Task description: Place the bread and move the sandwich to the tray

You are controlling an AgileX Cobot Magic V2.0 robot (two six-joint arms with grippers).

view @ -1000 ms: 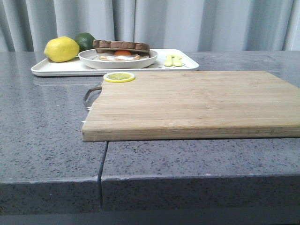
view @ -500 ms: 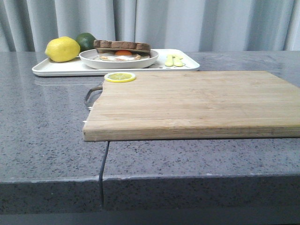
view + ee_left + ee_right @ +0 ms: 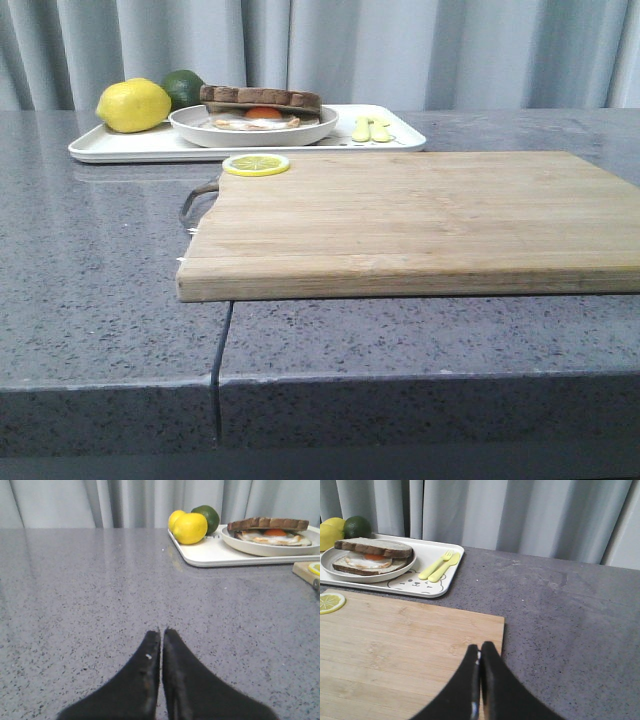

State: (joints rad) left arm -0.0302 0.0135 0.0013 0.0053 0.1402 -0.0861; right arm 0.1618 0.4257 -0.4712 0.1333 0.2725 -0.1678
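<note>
The sandwich (image 3: 260,100) sits on a round white plate (image 3: 200,128) that stands on the white tray (image 3: 120,148) at the back left. The bread (image 3: 372,547) lies as its top slice, over the fried egg with its orange yolk. Neither arm shows in the front view. In the left wrist view my left gripper (image 3: 161,631) is shut and empty over bare counter, well short of the tray (image 3: 210,555). My right gripper (image 3: 480,647) is shut and empty above the near right corner of the wooden cutting board (image 3: 395,645).
Two lemons (image 3: 133,105) and a lime (image 3: 183,85) rest on the tray's left end, a yellow fork and spoon (image 3: 370,130) on its right end. A lemon slice (image 3: 256,164) lies on the cutting board (image 3: 400,210), which fills the middle of the grey counter.
</note>
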